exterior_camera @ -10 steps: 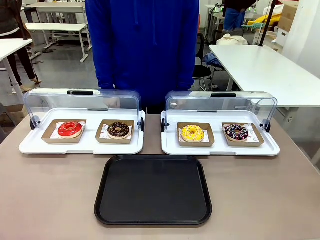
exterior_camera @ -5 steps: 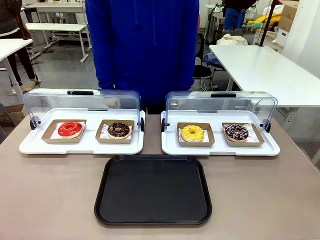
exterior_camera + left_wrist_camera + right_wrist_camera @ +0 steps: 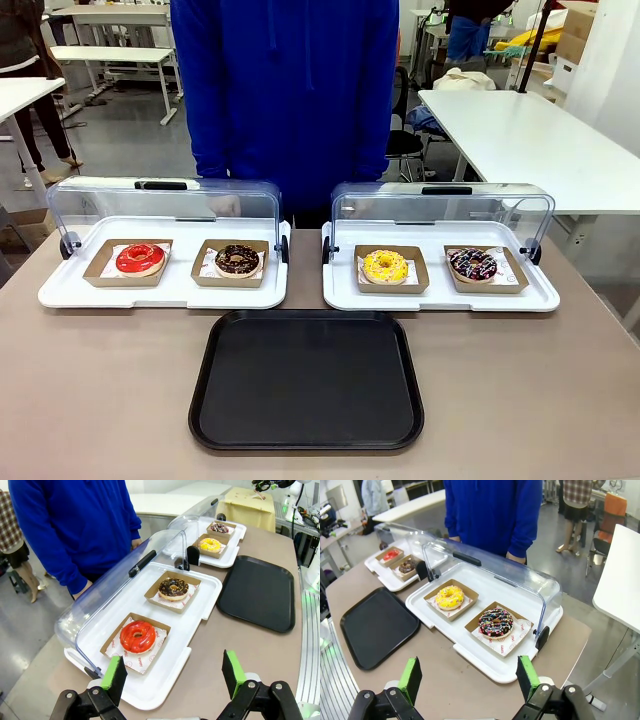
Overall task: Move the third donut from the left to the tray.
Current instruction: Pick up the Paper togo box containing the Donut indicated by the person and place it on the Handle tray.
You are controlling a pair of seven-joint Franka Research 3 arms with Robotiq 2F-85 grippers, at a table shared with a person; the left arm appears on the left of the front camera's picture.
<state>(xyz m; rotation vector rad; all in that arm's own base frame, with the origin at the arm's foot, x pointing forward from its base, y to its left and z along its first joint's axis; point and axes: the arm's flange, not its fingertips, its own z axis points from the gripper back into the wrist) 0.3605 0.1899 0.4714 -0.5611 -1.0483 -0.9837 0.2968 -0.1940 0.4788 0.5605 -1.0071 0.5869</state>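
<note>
tray (image 3: pixel 306 380): black, flat on the table (image 3: pixel 100 400), at the middle of the robot's side.
yellow donut (image 3: pixel 385 265): in a brown holder (image 3: pixel 420 285) just past the tray's far right corner, on the right display; not touching the tray.
right display (image 3: pixel 540 298): white, just beyond the tray's far edge, to the right; its clear lid (image 3: pixel 440 205) is tipped up and back.
sprinkled donut (image 3: pixel 472 264): dark glaze, on the same display, farther right of the tray than the yellow donut.
left display (image 3: pixel 60 290): white, beyond the tray's far left corner, lid also raised.
chocolate donut (image 3: pixel 237 260): on the left display, at the end nearer the tray.
red donut (image 3: pixel 140 258): on the left display, at the end farther from the tray.
person (image 3: pixel 285 100): blue top, stands across the table from the tray, behind both displays.
left gripper (image 3: pixel 175 674): fingers spread wide, nothing between them; well left of the tray, above the table edge in front of the red donut.
right gripper (image 3: pixel 469 676): fingers spread wide, nothing held; well right of the tray, above the table in front of the sprinkled donut.
</note>
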